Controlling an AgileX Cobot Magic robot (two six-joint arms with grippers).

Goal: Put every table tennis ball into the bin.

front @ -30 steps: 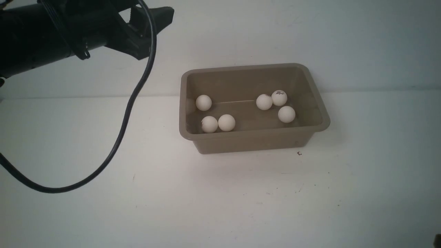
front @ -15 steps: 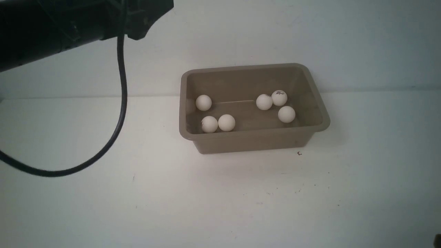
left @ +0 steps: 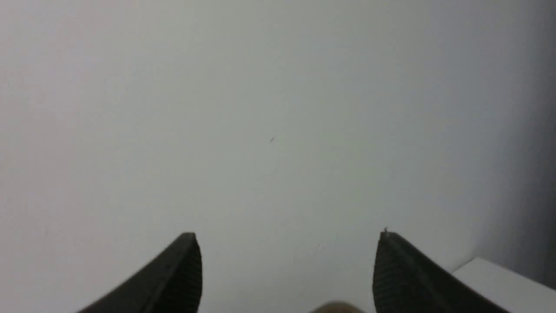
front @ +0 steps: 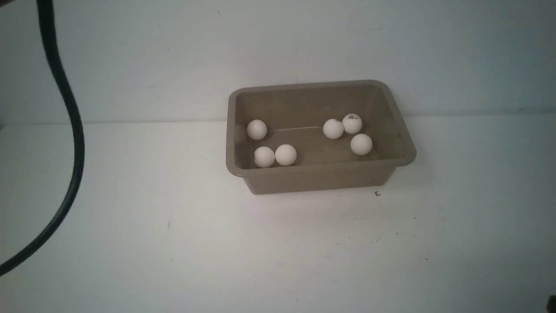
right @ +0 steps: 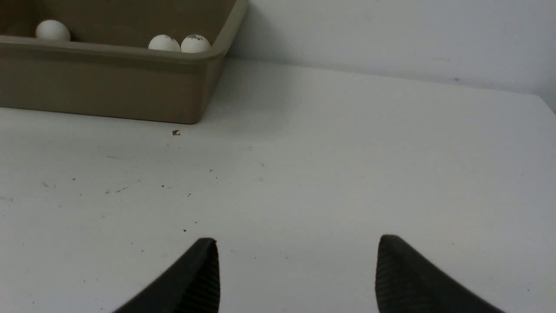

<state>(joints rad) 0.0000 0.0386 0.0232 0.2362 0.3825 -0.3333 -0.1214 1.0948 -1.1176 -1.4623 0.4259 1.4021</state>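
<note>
One brown-grey plastic bin (front: 393, 167), rectangular with rounded corners and a flared rim, standing on the white table (front: 278, 252) toward its far edge, close to the white wall (front: 278, 43) and somewhat right of centre. Contents: six white table tennis balls (front: 286, 154), all lying on the bin's floor. Three sit at the bin's left end: one near the far left corner, two touching side by side along the near wall. Three sit at the right end: two touching near the far wall, one of them with a dark printed mark on top, and a third just beside them, nearer the front. One small dark speck (front: 377, 194) on the table just in front of the bin's near right corner. One black cable (front: 71, 143) hanging in a curve along the left edge of the front view. Left gripper (left: 286, 234): jaws spread apart, nothing between them, facing the wall. Right gripper (right: 297, 240): jaws spread apart, nothing between them, over bare table, well apart from the bin's near right corner.
</note>
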